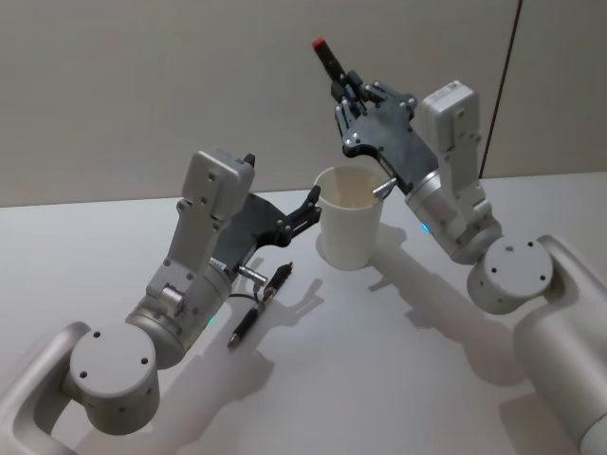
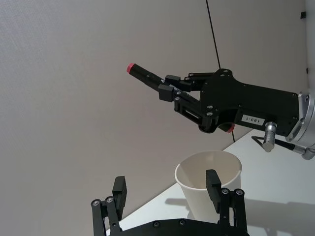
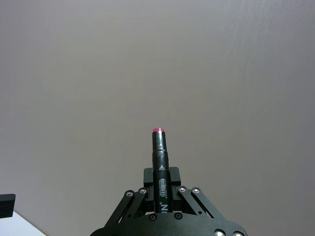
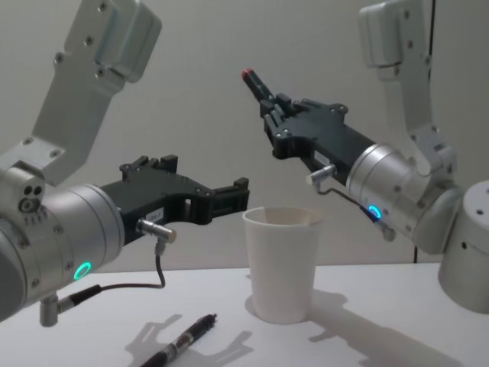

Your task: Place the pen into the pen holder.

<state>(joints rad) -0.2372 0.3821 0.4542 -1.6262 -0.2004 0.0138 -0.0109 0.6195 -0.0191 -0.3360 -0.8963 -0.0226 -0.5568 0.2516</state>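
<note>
Right gripper point(image 1: 343, 90) is up in the air above and just behind the pen holder point(image 1: 349, 227), claw closed round the pen point(image 1: 327, 59) near its middle, red tip slanting up and away from the cup; pen holder stands upright on the bench point(image 1: 379, 379) toward the far edge, about mid-width, between the two arms; left gripper point(image 2: 166, 187) is level with the rim on the cup's left, claw wide apart and gripping nothing, and I cannot tell whether a finger touches the paper. A second pen point(image 1: 258, 305) lies flat nearer the front edge, left of the cup. Risks as I judge them: pen points the wrong way, so I must swing the wrist over, and a short grip may slip in that turn; paper cup is light, so a nudge from either claw could topple it; pen looks longer than the cup is tall, so dropping it from height or off-centre may tip the cup; the arms crowd the rim, so a clash is possible.
</note>
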